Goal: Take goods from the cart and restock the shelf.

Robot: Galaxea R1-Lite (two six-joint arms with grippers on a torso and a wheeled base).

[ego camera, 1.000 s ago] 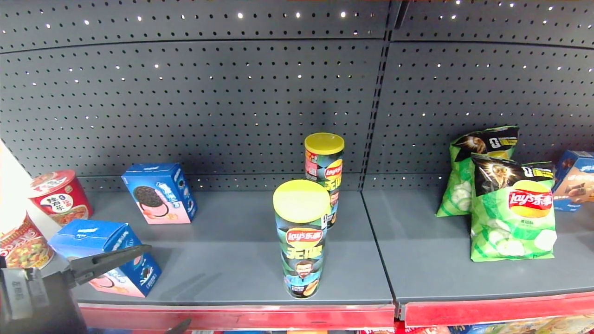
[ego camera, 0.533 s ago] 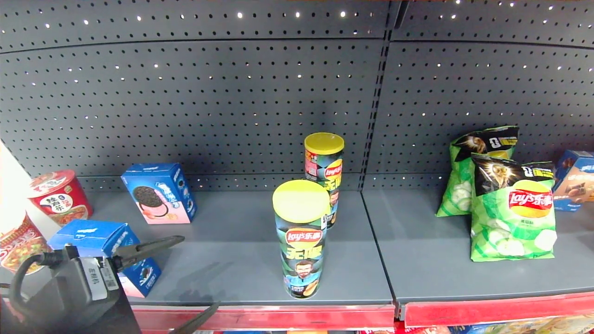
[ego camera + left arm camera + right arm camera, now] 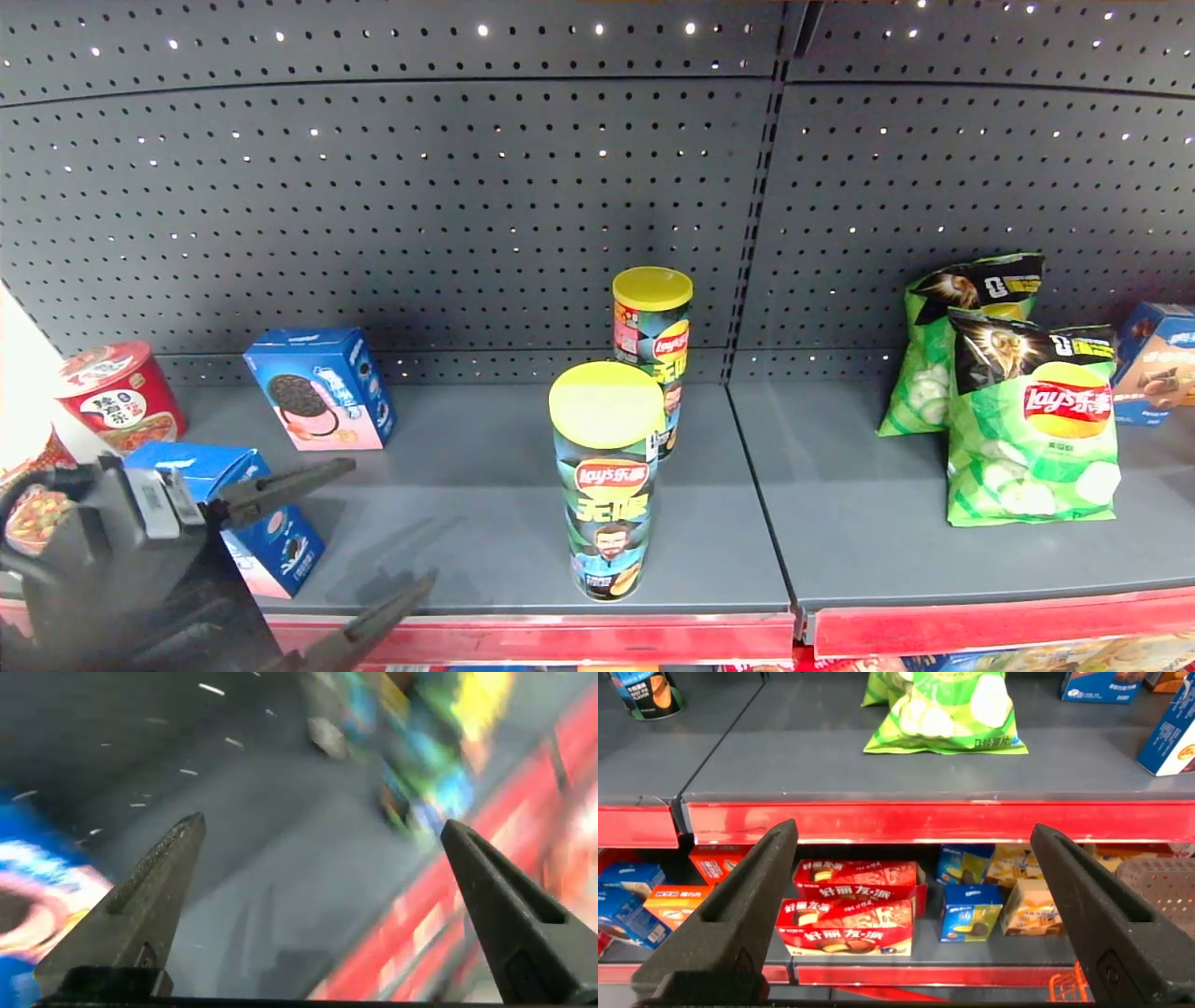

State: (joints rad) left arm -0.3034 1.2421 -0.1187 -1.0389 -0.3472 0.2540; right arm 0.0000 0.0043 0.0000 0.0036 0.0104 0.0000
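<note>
Seeing left gripper (image 3: 390, 521) wide open, empty, beside front blue cookie box (image 3: 289, 551) on shelf (image 3: 467, 523); right gripper (image 3: 915, 829) likewise open.

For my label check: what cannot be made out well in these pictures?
Head view: the left gripper hides part of the near cookie box and a noodle cup.
Head view: the right edge cuts off a blue box.
Left wrist view: the chip can is blurred.

light pricks through holes in the dark grey back panel (image 3: 392, 215), split by an upright post (image 3: 758, 215)
</note>
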